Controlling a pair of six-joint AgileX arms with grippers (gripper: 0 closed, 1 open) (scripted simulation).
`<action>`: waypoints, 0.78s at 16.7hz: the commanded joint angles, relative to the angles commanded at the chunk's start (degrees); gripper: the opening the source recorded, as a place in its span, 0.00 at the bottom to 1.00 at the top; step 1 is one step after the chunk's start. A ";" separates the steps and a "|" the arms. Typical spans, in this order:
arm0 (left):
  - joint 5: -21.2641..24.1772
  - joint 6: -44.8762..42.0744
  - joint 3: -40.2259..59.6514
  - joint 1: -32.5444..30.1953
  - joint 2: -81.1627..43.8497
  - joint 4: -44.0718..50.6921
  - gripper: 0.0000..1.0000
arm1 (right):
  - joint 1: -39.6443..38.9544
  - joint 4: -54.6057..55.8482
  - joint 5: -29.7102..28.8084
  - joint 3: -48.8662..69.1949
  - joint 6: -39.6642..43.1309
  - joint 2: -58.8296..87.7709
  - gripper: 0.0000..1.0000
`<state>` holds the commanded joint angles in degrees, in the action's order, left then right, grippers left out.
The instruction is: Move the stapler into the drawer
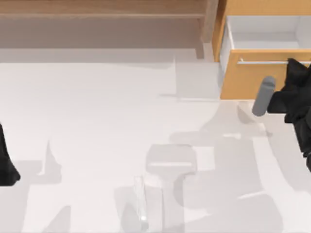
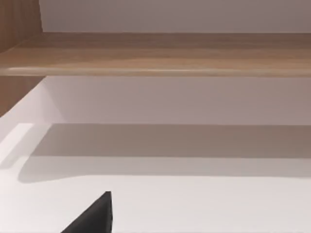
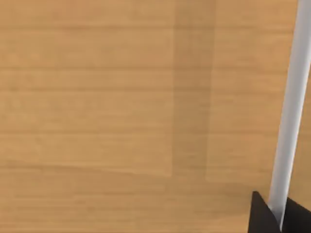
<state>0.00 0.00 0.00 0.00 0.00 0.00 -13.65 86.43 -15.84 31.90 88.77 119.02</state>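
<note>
Drawer (image 1: 252, 53) pulled out, far right corner | right pincer (image 3: 279, 218) closed around its handle (image 3: 291, 107) | stapler (image 1: 141, 201) near edge | left pincer (image 1: 6, 165) left edge, opening unclear

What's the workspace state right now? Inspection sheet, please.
Surface: white table, shadows only.
Stapler: the stapler lies flat on the table near the front edge, around the middle, untouched.
Drawer: the drawer at the far right is pulled open and its white inside is exposed. The stapler is not yet in it.
Clutter: nothing seen.
Grippers: the right gripper is at the drawer front, fingers closed either side of the silver handle. The left gripper is parked at the table's left edge.
Cables: nothing seen.
Surroundings: wooden open shelf along the far side, left of the drawer.
</note>
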 joint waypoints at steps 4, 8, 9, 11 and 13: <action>0.00 0.00 0.00 0.00 0.00 0.00 1.00 | -0.64 1.54 -0.32 -2.45 0.16 -0.87 0.00; 0.00 0.00 0.00 0.00 0.00 0.00 1.00 | -0.68 2.17 -0.56 -3.17 0.35 -0.91 0.00; 0.00 0.00 0.00 0.00 0.00 0.00 1.00 | -1.07 3.16 -1.01 -4.53 0.47 -1.20 0.00; 0.00 0.00 0.00 0.00 0.00 0.00 1.00 | -2.12 5.84 -2.19 -8.38 0.53 -2.11 0.00; 0.00 0.00 0.00 0.00 0.00 0.00 1.00 | -3.35 8.77 -3.35 -12.73 0.37 -3.30 0.00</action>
<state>0.00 0.00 0.00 0.00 0.00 0.00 -17.00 95.20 -19.19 19.17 89.14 115.72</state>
